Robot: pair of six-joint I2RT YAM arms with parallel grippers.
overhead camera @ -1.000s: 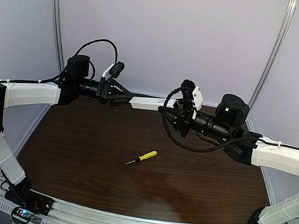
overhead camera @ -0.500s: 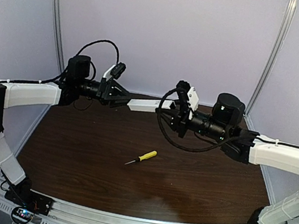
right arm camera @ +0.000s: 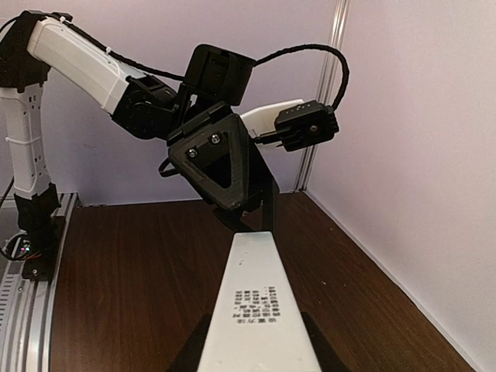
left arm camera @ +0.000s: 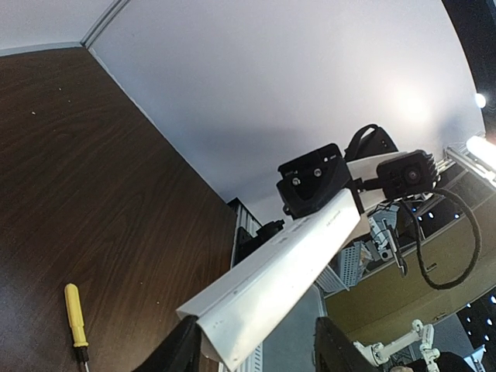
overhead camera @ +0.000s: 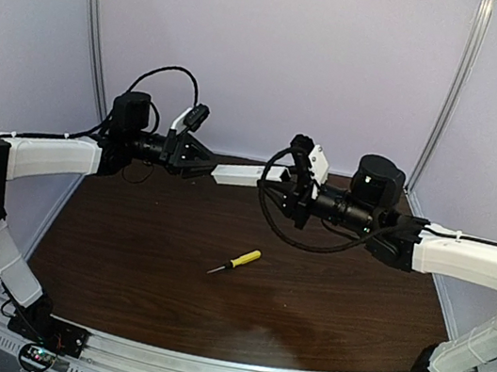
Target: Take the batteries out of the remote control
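1. Firstly, nearest the arm bases, a yellow-handled screwdriver (overhead camera: pixel 236 261) lies loose on the dark table (overhead camera: pixel 134 301). It is about mid-top with its tip toward 8 o'clock, well apart from both grippers.
2. Further back, toward 12 o'clock, the remote control (overhead camera: pixel 243 173) is held in the air over the table's far part. It lies roughly along the 9-to-3 line between the two arms.
3. At its 9 o'clock end the left gripper (overhead camera: pixel 203 161) is open, not clenched on it. In the left wrist view the white bar runs out from between that gripper's fingers.
4. At its 3 o'clock end the right gripper (overhead camera: pixel 279 187) grasps the other end. In the right wrist view the printed face is turned up, with a finger close on either side.
5. No view shows the batteries, an open compartment or a loose cover, so I judge the cells to be inside.
6. The step in hand looks like holding the remote with the right gripper alone, ahead of opening its battery cover.
7. The next move probably calls for one gripper to hold firm. The other would push the cover along the bar's length, over the table so that freed cells land there.
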